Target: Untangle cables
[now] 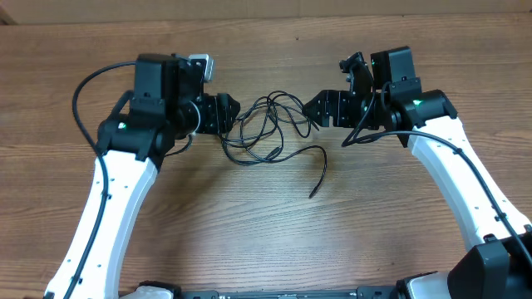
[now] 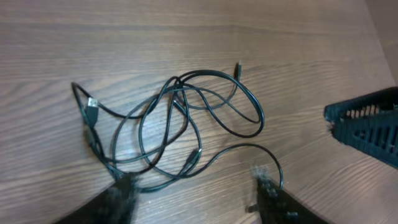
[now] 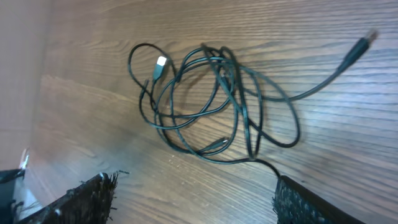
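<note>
The cables (image 1: 270, 124) lie as one loose black tangle on the wooden table (image 1: 274, 241), between my two grippers. One free end with a plug (image 1: 314, 189) trails toward the front. My left gripper (image 1: 231, 114) sits at the tangle's left edge. In its wrist view the left gripper (image 2: 193, 199) has its jaws apart over bare wood, with the cables (image 2: 180, 99) just ahead and a strand curving past one fingertip (image 2: 267, 190). My right gripper (image 1: 320, 108) is at the tangle's right edge. The right gripper (image 3: 196, 199) is open wide, and a strand of the cables (image 3: 233, 93) runs down to one finger (image 3: 298, 199).
The right gripper's black jaw (image 2: 367, 127) shows at the right edge of the left wrist view. Each arm's thicker black wire (image 1: 83, 91) loops beside it. Bare wooden tabletop surrounds the tangle.
</note>
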{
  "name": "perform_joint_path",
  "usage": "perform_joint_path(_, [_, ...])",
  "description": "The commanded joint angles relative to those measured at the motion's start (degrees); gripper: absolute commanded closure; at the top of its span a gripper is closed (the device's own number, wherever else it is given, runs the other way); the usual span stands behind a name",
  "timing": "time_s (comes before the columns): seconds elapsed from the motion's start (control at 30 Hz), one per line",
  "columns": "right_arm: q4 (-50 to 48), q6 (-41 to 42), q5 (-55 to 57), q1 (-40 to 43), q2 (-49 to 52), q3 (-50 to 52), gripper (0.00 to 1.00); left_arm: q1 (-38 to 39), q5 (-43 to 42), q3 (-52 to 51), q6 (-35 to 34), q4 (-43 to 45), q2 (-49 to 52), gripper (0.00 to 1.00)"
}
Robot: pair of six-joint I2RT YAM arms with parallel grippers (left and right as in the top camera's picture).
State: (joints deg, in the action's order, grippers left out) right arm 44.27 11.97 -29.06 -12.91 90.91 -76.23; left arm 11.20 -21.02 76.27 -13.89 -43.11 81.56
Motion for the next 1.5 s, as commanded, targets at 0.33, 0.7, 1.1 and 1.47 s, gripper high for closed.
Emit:
perform_joint_path(0.33, [0.2,-0.1,1.6,6.7,-0.9,-1.1,0.18,8.0,-8.8,0.3,-28.2,14.9,16.4,0.42])
perform_joint_path(0.7, [0.2,-0.1,1.6,6.7,-0.9,-1.1,0.18,8.7,-8.9,0.3,-53.7,29.2,27.5,0.50])
perform_joint_path(1.1, [0.0,-0.1,1.6,6.7,-0.9,-1.1,0.17,9.4,-7.0,0.3,-60.9,48.0,35.2,0.73])
perform_joint_path(1.47, [0.5,0.0,1.6,6.6,-0.9,-1.0,0.14,9.4,-14.4,0.5,-43.6,50.6,31.9,0.96])
